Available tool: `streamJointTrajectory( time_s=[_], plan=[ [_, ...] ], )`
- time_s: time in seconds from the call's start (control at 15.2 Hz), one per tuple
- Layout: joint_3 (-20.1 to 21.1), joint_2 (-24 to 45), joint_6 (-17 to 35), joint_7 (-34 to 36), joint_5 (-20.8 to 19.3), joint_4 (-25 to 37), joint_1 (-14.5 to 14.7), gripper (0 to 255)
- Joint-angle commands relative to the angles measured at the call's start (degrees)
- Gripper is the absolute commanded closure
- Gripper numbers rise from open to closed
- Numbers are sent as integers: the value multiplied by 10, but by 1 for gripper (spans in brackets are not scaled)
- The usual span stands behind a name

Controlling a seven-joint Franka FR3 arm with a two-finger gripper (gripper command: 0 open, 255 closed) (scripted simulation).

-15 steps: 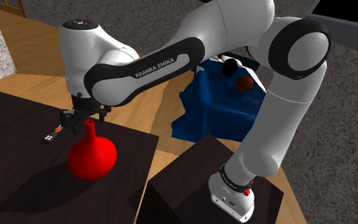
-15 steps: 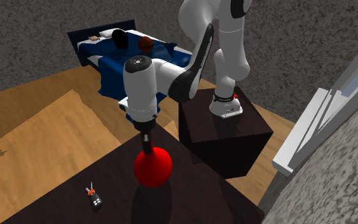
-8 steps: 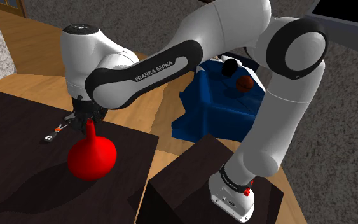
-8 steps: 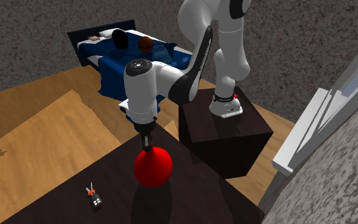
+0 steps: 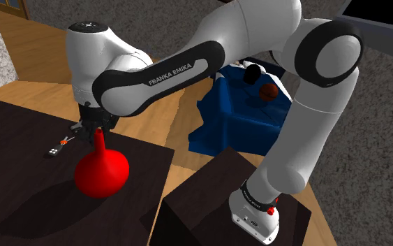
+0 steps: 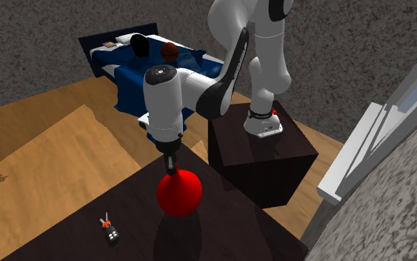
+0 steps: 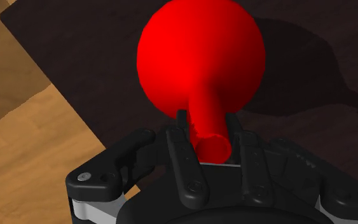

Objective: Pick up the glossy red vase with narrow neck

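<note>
The gripper (image 7: 206, 122) is closed around the narrow neck of the red vase (image 7: 199, 54), whose bulb seemingly rests on the dark worktop (image 5: 20, 210). On lifting, the glossy neck may slip, or the heavy bulb may swing.

A bedroom corner: timber floor and rough grey walls
The light-brown wood-plank floor (image 6: 44, 141) runs under a dark, near-black wooden table (image 6: 66, 248); a low bed with deep blue covers (image 6: 136, 70) stands against the speckled grey wall (image 6: 36, 30), well apart from the table; a white window frame (image 6: 369, 141) slants along the second exterior view's right; the light casts distinct shadows.
</note>
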Motion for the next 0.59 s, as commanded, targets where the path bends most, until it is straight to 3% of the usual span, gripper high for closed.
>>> streamJointTrajectory(
  time_s=[0.0, 0.53],
  plan=[
    [2, -9, -14, -5, 7, 7, -2, 255],
    [8, -37, -68, -22, 30, 39, -6, 255]
  ],
)
